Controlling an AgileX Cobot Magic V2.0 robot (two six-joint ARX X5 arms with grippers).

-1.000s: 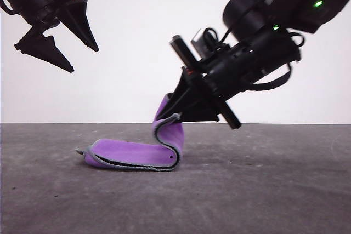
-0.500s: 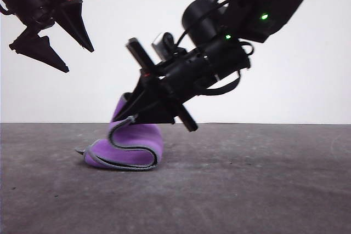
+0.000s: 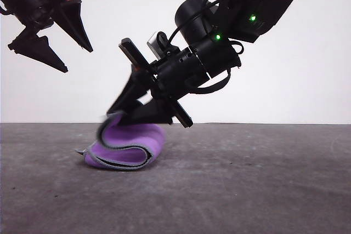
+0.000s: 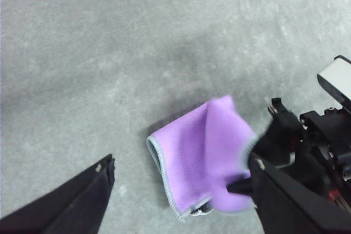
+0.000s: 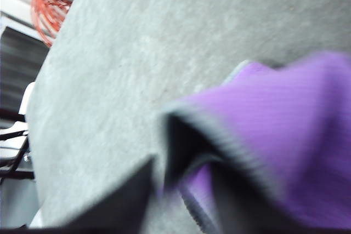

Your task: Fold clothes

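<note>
Clearly the clothes [image 3: 125,146] on the worktop [image 3: 247,179] were limp and light; the right tool [image 3: 118,114] was letting go of their stitched edge, the best hold, while the left tool [image 3: 61,43] hung spread, empty.

Right claw [image 3: 122,114] releasing purple cloth [image 3: 127,142]

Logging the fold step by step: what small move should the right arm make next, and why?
Probably finish opening the right gripper: it is letting go of the lifted edge of the small purple cloth with grey stitched edging, which arches over the lower layer without lying flat.
</note>
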